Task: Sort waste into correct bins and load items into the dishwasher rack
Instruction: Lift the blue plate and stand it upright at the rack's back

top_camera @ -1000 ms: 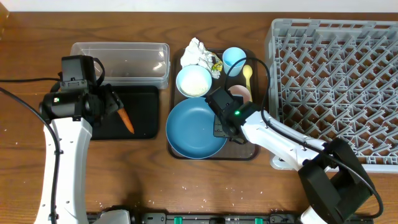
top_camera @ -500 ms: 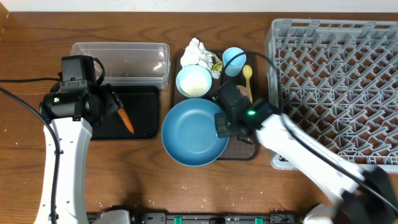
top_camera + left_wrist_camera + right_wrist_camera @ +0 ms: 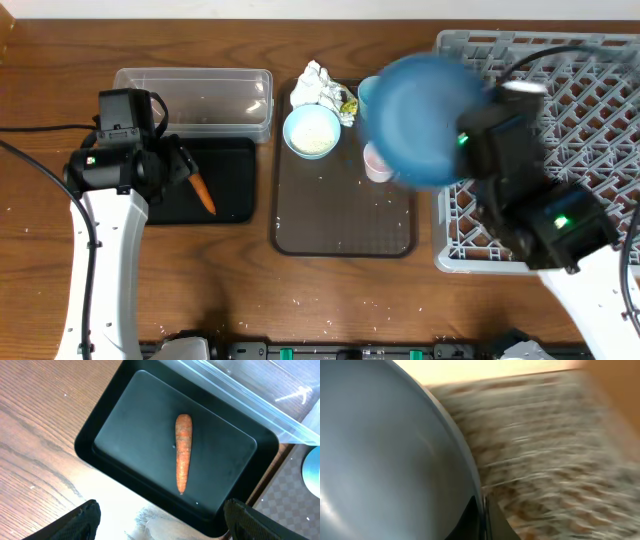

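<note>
The left end effector (image 3: pixel 167 522) is hanging wide open and empty over the black tray (image 3: pixel 100 425), where the carrot (image 3: pixel 183 452) is lying. Further right, the right end effector (image 3: pixel 480 517) is pinching shut on the rim of the blue plate (image 3: pixel 425 120), holding it in the air above the pink cup (image 3: pixel 377 162), beside the left edge of the rack (image 3: pixel 560 100). The plate is probably best going in on edge: rim lined with a gap between pegs, lowered slowly, released only once leaning supported.

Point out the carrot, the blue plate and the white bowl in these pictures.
carrot (image 3: pixel 183 452), left wrist view, middle of its body.
blue plate (image 3: pixel 425 118), overhead view, centre of its face.
white bowl (image 3: pixel 311 131), overhead view, centre of its inside.
</note>
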Motion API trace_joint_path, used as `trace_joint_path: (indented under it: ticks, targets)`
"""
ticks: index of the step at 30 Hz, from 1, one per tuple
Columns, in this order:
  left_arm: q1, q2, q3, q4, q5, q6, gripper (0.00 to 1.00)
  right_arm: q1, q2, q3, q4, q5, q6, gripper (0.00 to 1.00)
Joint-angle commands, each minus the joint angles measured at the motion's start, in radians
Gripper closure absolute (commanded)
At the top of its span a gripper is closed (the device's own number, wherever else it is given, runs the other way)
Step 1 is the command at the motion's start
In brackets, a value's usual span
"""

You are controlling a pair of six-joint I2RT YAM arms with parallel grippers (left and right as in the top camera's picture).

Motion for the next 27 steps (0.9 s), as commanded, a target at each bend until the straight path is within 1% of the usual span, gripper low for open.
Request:
trace_joint_path:
  ticks: [1, 7, 10, 12, 13, 15, 16, 19, 21, 23, 24, 27]
  targets:
    - [0.001, 0.008, 0.013, 0.001, -0.012, 0.013, 0.17, -0.110, 0.027, 0.005, 0.031, 0.416, 0.075, 0.99]
    - [0.001, 0.008, 0.013, 0.005, -0.012, 0.005, 0.17, -0.249, 0.154, 0.004, 0.202, 0.649, 0.064, 0.99]
    - [0.001, 0.008, 0.013, 0.009, -0.012, 0.000, 0.17, -0.303, 0.257, 0.004, 0.356, 0.758, -0.010, 0.99]
    - [0.001, 0.008, 0.013, 0.010, -0.012, 0.001, 0.17, -0.332, 0.335, 0.004, 0.495, 0.819, -0.113, 0.99]
    - [0.001, 0.008, 0.013, 0.009, -0.012, 0.001, 0.17, -0.348, 0.375, 0.004, 0.581, 0.841, -0.188, 0.99]
    - [0.001, 0.008, 0.013, 0.009, -0.012, 0.001, 0.17, -0.383, 0.461, 0.004, 0.773, 0.850, -0.377, 0.99]
    - [0.001, 0.008, 0.013, 0.009, -0.012, 0.001, 0.17, -0.414, 0.534, 0.004, 0.939, 0.850, -0.524, 0.99]
    - [0.001, 0.008, 0.013, 0.009, -0.012, 0.001, 0.17, -0.455, 0.624, 0.004, 1.162, 0.846, -0.702, 0.99]
    - [0.001, 0.008, 0.013, 0.009, -0.012, 0.001, 0.17, -0.474, 0.664, 0.004, 1.261, 0.814, -0.807, 0.99]
    - [0.001, 0.008, 0.013, 0.009, -0.012, 0.001, 0.17, -0.492, 0.694, 0.004, 1.324, 0.774, -0.889, 0.99]
    - [0.001, 0.008, 0.013, 0.009, -0.012, 0.001, 0.17, -0.501, 0.701, 0.004, 1.343, 0.762, -0.912, 0.99]
    - [0.001, 0.008, 0.013, 0.009, -0.012, 0.001, 0.17, -0.526, 0.707, 0.004, 1.348, 0.740, -0.918, 0.99]
